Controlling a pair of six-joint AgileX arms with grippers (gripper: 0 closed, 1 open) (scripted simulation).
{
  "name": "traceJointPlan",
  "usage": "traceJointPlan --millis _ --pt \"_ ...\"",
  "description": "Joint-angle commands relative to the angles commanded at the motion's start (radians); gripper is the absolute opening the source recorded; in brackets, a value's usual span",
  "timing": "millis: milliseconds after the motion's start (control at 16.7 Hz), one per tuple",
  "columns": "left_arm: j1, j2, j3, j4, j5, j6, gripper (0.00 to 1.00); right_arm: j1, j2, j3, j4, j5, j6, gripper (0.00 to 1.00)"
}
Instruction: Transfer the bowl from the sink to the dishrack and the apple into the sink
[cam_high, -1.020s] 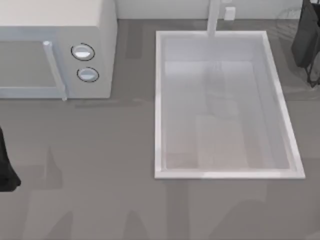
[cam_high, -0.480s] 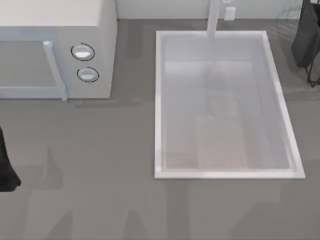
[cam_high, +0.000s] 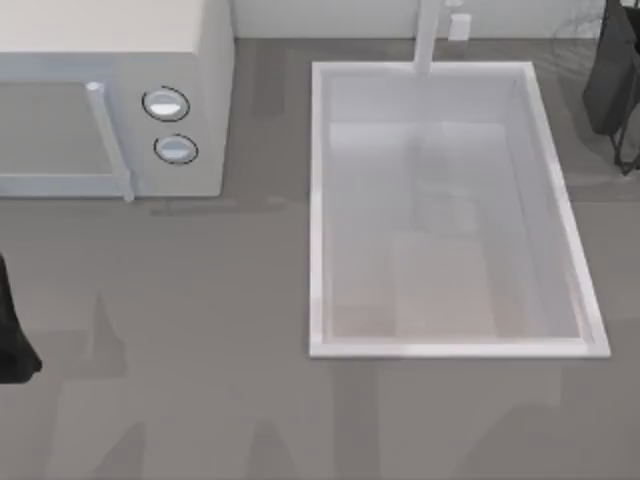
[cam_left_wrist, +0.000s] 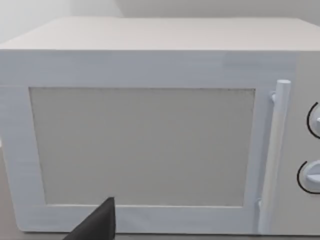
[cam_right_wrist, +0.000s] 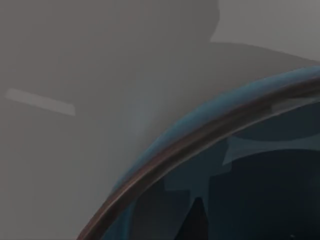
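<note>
You get soft, even light over the counter (cam_high: 200, 330), with faint blurred shadows streaking its near edge. The sink (cam_high: 318, 200) looks pale and hazy inside. The bowl (cam_right_wrist: 200, 145) sits dim and blurred up close, its rim catching slight sheen.

A white microwave (cam_high: 110, 95) sits at the far left of a grey countertop (cam_high: 200, 330). On its front, at the right side, are two round knobs, an upper knob (cam_high: 165, 104) and a lower knob (cam_high: 176, 149), one directly above the other. A pale vertical door handle (cam_high: 110, 140) runs just left of the knobs. From the left wrist view the microwave's front faces the camera: a large, flat, pale grey door window (cam_left_wrist: 142, 146) framed in white, the bar handle standing upright beside it, and the two knobs partly cut off at the picture's edge. A white back wall (cam_high: 330, 15) runs behind the countertop.
</note>
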Motion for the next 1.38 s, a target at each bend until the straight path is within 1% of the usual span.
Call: traceJointPlan --millis 300,360,780,840,960,1080,1380 --pt "0.0 0.0 0.0 0.0 0.0 0.0 1.0 0.0 0.0 0.0 0.0 0.0 0.0 0.02" --pt "0.0 0.0 0.0 0.0 0.0 0.0 1.0 0.0 0.0 0.0 0.0 0.0 0.0 0.0" --pt "0.0 0.0 0.0 0.0 0.0 0.0 1.0 0.0 0.0 0.0 0.0 0.0 0.0 0.0" --pt "0.0 0.0 0.0 0.0 0.0 0.0 1.0 -0.006 -0.066 0.022 -0.063 -0.014 0.003 0.0" --pt "0.0 0.0 0.0 0.0 0.0 0.0 1.0 -0.006 -0.07 0.037 -0.079 -0.014 0.001 0.0" --pt "0.0 0.0 0.0 0.0 0.0 0.0 1.0 -0.008 -0.086 0.08 -0.137 -0.013 0.001 0.0" --pt "0.0 0.0 0.0 0.0 0.0 0.0 1.0 -0.012 -0.164 0.234 -0.395 -0.013 -0.001 0.0"
